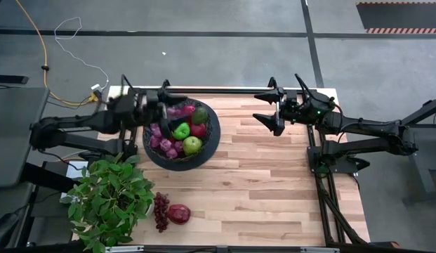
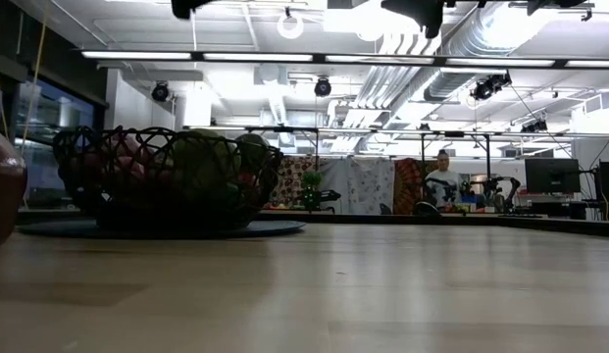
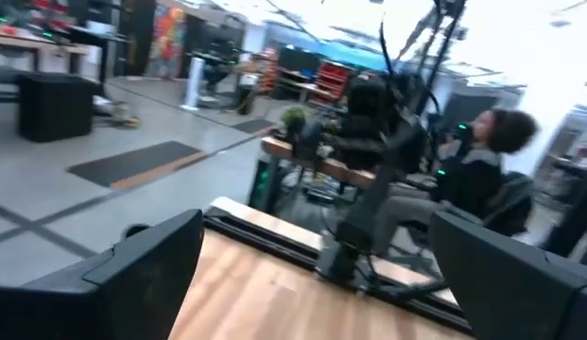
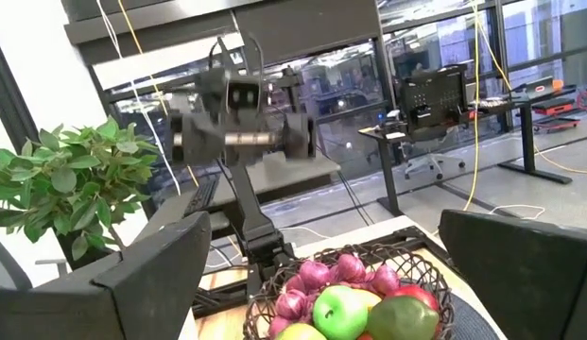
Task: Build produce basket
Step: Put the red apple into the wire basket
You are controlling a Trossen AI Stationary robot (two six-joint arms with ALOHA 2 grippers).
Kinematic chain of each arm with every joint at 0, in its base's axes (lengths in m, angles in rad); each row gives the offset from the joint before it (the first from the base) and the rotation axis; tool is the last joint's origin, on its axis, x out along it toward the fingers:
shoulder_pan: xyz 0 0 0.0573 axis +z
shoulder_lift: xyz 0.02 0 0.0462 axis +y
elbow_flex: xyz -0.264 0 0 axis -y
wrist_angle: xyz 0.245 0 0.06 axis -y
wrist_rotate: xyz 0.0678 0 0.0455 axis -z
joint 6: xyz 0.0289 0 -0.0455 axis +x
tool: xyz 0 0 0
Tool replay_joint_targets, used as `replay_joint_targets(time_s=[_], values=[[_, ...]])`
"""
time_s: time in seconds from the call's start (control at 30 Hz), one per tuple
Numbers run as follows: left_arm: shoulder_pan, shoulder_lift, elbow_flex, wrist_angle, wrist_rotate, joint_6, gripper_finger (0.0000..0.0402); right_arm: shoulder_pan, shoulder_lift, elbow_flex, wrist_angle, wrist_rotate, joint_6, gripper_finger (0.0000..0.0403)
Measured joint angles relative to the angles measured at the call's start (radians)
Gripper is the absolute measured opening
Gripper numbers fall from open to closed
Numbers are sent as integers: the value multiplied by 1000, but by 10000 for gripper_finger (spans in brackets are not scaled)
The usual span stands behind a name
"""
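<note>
Basket (image 1: 181, 158) filling looks mostly done: the left claw (image 1: 163, 105) hangs open and empty over its far rim, above apples, red onions and avocado inside. The right claw (image 1: 271, 107) waits open, well apart. A grape bunch (image 1: 161, 211) and pomegranate (image 1: 178, 213) remain on the desk (image 1: 274, 190) by the plant (image 1: 109, 200).

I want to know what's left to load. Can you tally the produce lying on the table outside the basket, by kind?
Dark grape bunch: 1
Red pomegranate: 1
Total: 2
</note>
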Motion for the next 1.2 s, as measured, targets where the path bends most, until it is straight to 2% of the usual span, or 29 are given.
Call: replay_joint_targets(time_s=[0.13, 0.2, 0.37, 0.9, 1.0, 1.2], values=[[-19, 1, -124, 165, 10, -49, 397, 0, 0, 0, 0, -1, 0, 397], [-19, 1, -154, 195, 18, -69, 397, 0, 0, 0, 0, -4, -1, 397], [-18, 0, -159, 209, 57, -66, 397, 0, 0, 0, 0, -13, -7, 397], [-18, 1, -159, 209, 50, -94, 397, 0, 0, 0, -2, -12, -19, 397], [-20, 2, -131, 141, 83, -93, 397, 0, 0, 0, -10, -12, -19, 397], [-49, 73, 42, -238, 221, -5, 397, 0, 0, 0, -35, -12, 9, 397]])
